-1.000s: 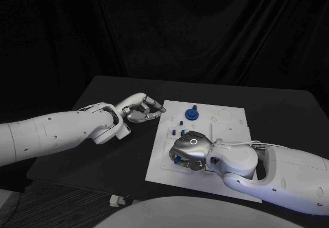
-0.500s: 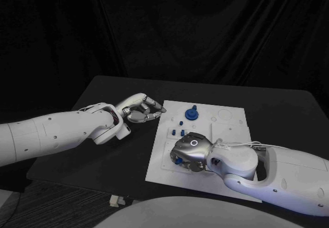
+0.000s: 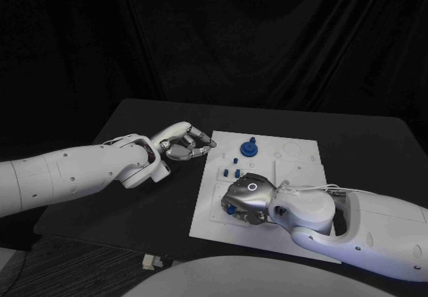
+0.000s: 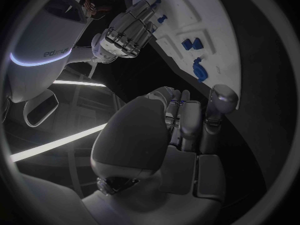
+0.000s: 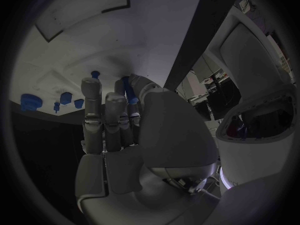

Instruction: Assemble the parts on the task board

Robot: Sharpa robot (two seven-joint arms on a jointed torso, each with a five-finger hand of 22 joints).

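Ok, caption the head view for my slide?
Right hand down on the board over blue parts; left hand curled beside it.

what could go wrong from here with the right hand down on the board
1. The right hand covers the near end of the task board, partly hiding the blue part at its fingertips from the head view; a misalignment could go unseen.
2. Small blue pieces stand just beyond it and might get knocked.

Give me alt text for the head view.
The right hand reaches down over blue parts at the near end of the white board. The left hand hovers curled at the board's far left corner, beside a blue knob.
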